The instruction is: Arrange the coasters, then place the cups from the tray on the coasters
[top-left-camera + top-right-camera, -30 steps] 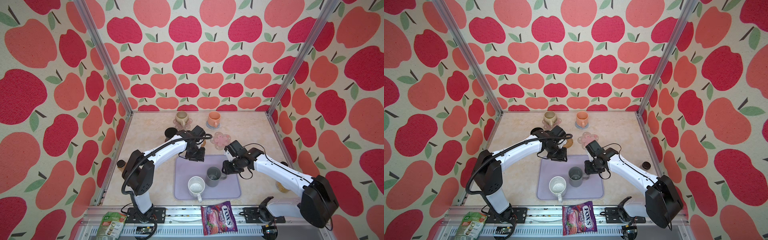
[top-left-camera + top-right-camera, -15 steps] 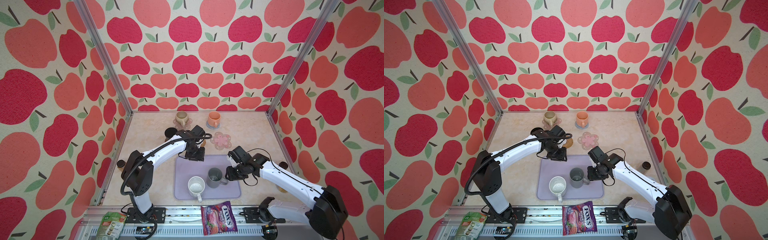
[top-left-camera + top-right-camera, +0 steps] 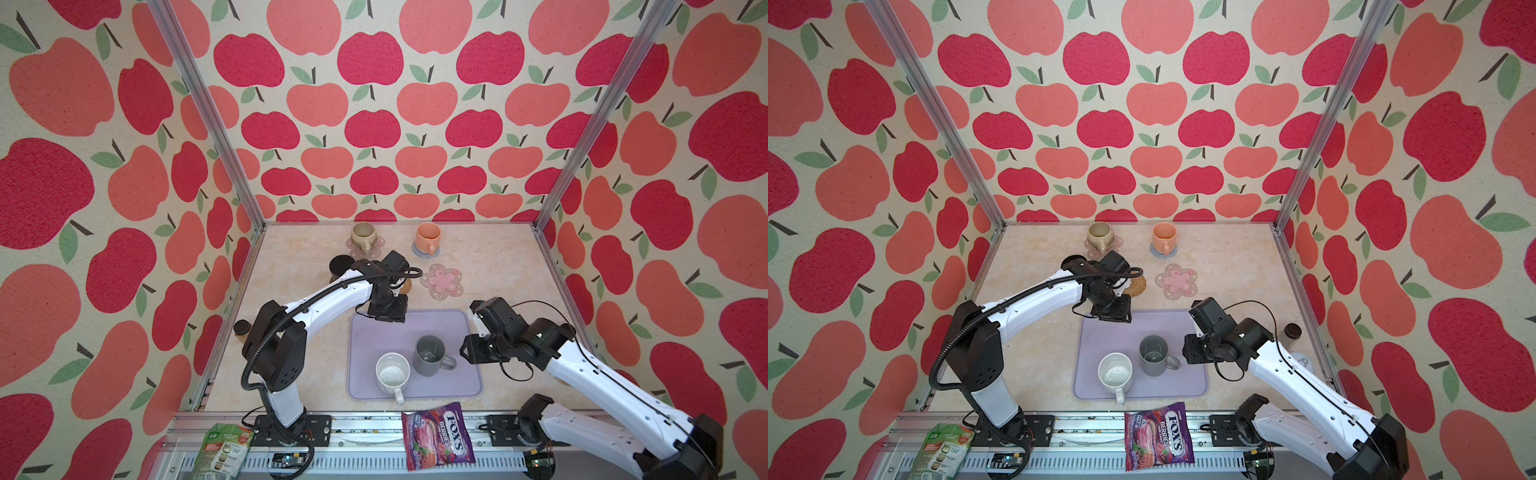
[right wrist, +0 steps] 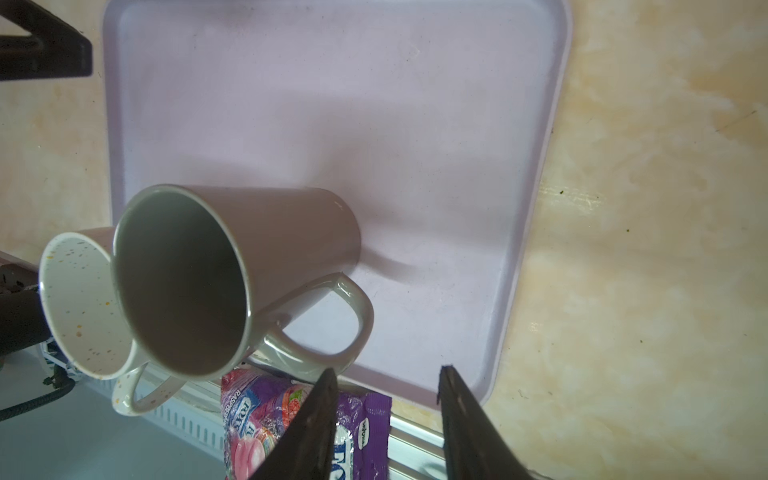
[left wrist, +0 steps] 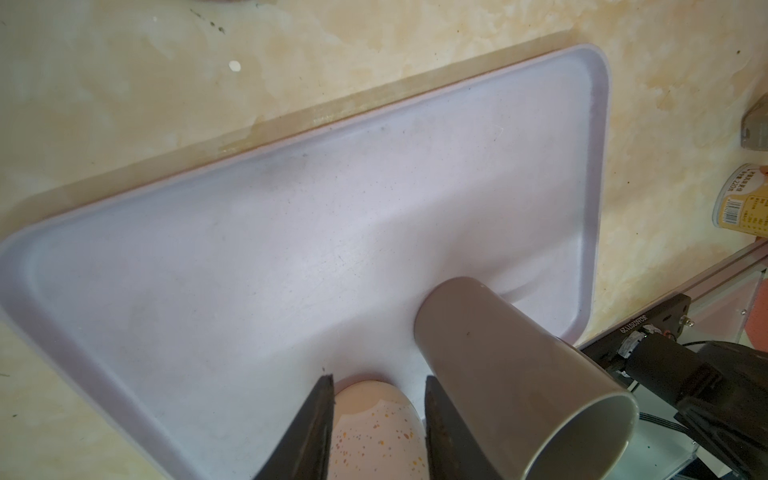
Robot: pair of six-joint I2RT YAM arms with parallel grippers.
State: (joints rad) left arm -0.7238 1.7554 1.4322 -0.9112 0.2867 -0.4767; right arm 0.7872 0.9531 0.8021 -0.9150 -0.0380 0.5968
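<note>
Top views, tray: lavender tray [image 3: 453, 332] low centre of frame; grey mug [image 3: 428, 357] and speckled white mug [image 3: 392, 374] upright on it.
Top views, back: orange mug [image 3: 428, 237] on grey-blue coaster [image 3: 417, 251], beige mug [image 3: 362, 235] left of it; pink flower coaster [image 3: 441, 280] lies alone mid-frame.
Left wrist, left gripper [image 5: 378, 376]: fingers partly apart, gripping nothing, over the tray.
Right wrist, right gripper [image 4: 388, 369]: fingers partly apart, gripping nothing, near the grey mug's handle.
</note>
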